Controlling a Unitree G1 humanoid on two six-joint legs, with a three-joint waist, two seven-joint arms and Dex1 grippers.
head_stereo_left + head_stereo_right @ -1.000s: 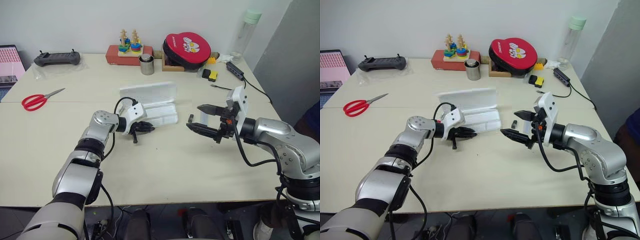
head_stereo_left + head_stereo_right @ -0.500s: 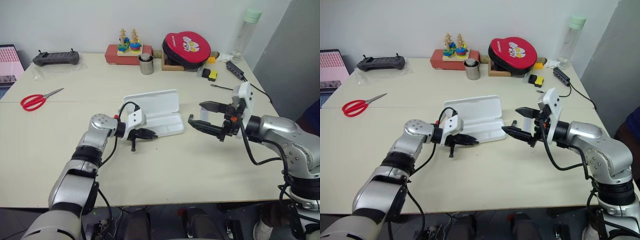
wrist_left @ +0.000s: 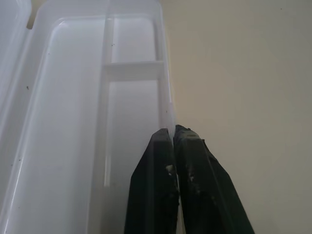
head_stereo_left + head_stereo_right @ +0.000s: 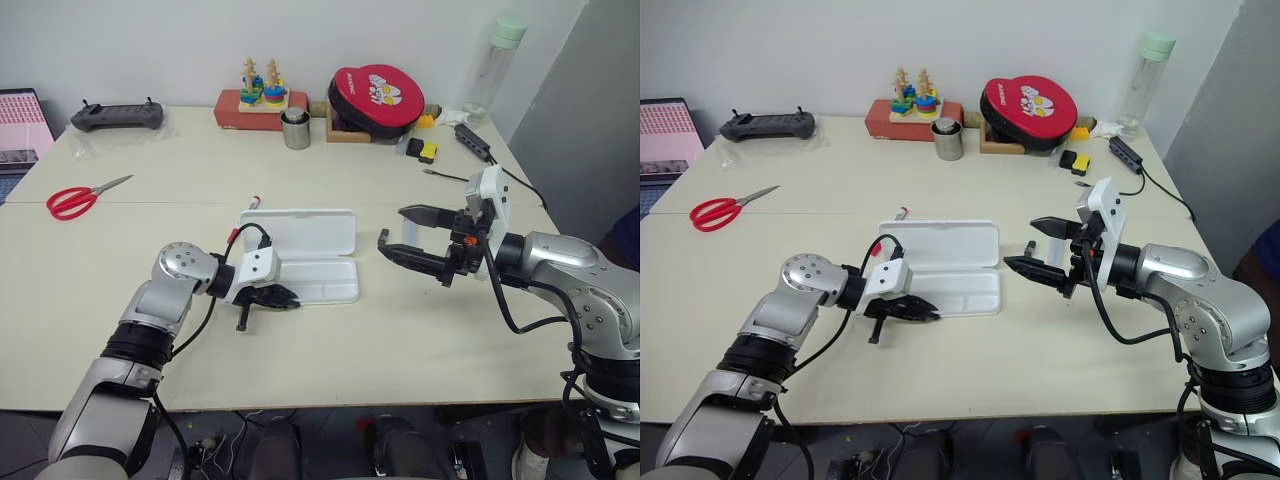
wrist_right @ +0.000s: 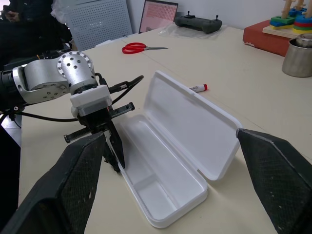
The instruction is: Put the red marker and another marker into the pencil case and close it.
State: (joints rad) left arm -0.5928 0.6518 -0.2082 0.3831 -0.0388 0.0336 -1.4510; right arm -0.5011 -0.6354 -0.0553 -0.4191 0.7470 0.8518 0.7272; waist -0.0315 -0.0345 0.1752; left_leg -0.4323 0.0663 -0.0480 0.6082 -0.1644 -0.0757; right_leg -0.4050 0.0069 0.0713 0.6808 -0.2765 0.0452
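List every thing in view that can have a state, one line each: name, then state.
pencil case: lid open, tray empty, flat on the table.
red marker: capped, lying behind the open lid, outside the case.
left gripper: jaws nearly together, at the tray's near rim.
right gripper: jaws wide open, holding nothing, beside the case.
scissors: blades closed, lying flat.
red pouch: closed.

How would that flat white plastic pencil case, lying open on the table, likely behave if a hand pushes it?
The flat white plastic pencil case looks thin-walled and empty, so probably light and apt to slide on the smooth beige table. Its lid lies flat behind the tray, so tipping seems unlikely. An off-centre push would probably swivel it.
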